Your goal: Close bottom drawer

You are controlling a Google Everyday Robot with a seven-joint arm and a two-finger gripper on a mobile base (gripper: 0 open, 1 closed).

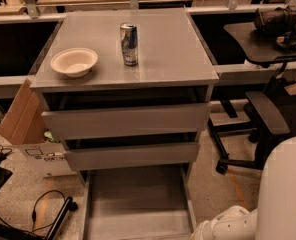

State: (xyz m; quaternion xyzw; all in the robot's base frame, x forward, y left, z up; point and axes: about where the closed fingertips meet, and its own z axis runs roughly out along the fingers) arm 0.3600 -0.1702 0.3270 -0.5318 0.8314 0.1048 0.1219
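Bottom drawer stands open, pulled well out toward the camera from the foot of the grey desk. Its bare floor and both side walls show, and its front runs at or past the lower edge of the view, so the front panel cannot be made out. Above it the middle drawer and top drawer each sit a little proud of the carcass, stepped back from the bottom one. Only the white arm shows, at lower right, with a rounded joint just beside the drawer's right front corner. The gripper is not in frame, presumably below the lower edge near that joint; open or closed cannot be told. Key relation, as judged: the drawer's front lies left of the arm and low. Its long axis runs left to right across the view, and its travel runs straight away from the camera into the desk. The push likely wants contact near the middle of the front, driven square along the slides; an off-centre push from the right corner could rack it. On the desk top a paper bowl and a drink can stand apart, well clear of the work. An office chair stands to the right and a cardboard box leans at the left.
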